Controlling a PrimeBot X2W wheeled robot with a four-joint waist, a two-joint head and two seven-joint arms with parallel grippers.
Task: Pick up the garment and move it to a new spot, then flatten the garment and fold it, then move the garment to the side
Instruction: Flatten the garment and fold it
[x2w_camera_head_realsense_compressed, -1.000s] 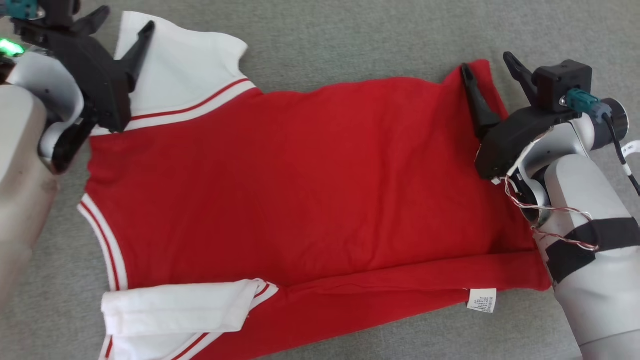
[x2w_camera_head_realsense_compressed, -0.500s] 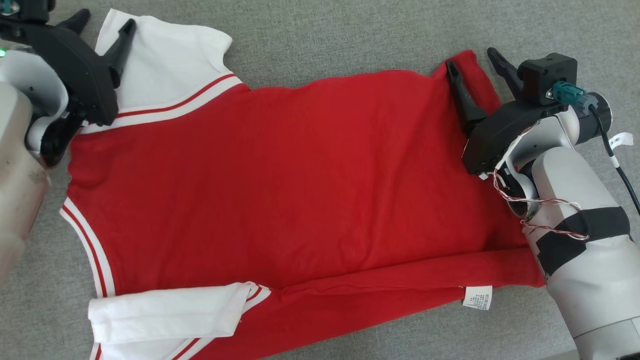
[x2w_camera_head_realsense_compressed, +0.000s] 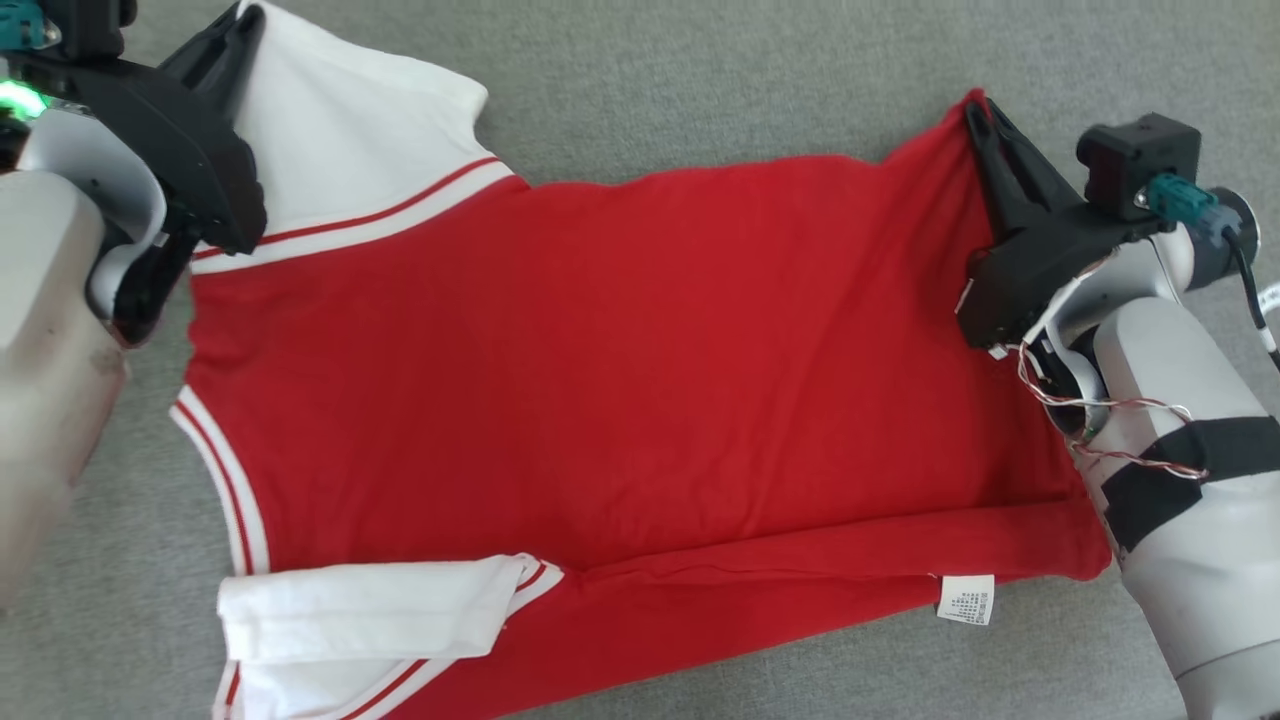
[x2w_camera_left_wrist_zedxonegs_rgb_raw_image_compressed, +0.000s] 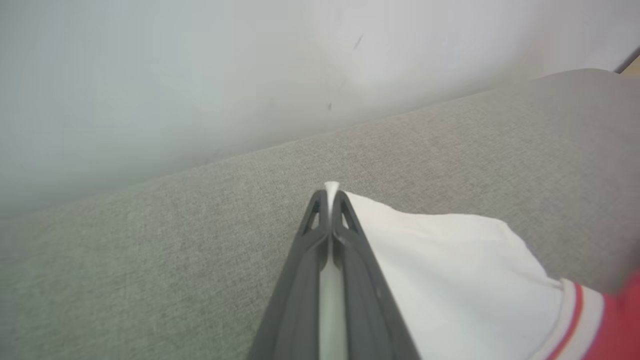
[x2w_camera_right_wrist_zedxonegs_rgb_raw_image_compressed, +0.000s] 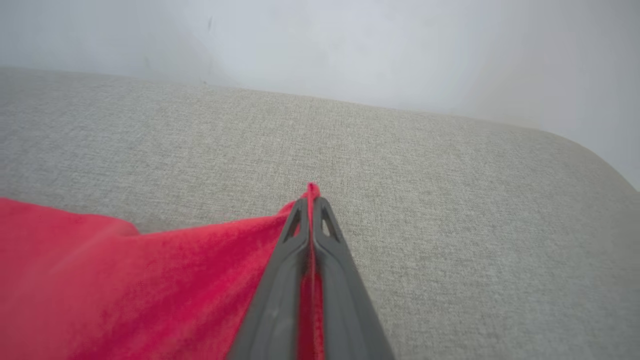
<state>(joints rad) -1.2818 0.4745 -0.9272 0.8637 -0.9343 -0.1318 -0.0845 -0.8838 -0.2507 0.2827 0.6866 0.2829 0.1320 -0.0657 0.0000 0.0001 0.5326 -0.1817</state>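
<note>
My head camera looks steeply down on the garment (x2w_camera_head_realsense_compressed: 620, 370) from well above. Each wrist camera sits close behind its gripper, looking along it over the grey surface (x2w_camera_right_wrist_zedxonegs_rgb_raw_image_compressed: 450, 200) — my left gripper (x2w_camera_left_wrist_zedxonegs_rgb_raw_image_compressed: 330, 194) at the garment's white corner, my right gripper (x2w_camera_right_wrist_zedxonegs_rgb_raw_image_compressed: 311, 200) at its red corner — both corners shared overhead.

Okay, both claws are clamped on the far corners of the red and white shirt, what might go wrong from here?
1. The left claw pinches just the tip of the white sleeve, and the right claw just a sliver of the red hem corner; either could slip out when lifted.
2. The near sleeve lies bunched and the near edge is folded over; a lift may carry those creases along.
</note>
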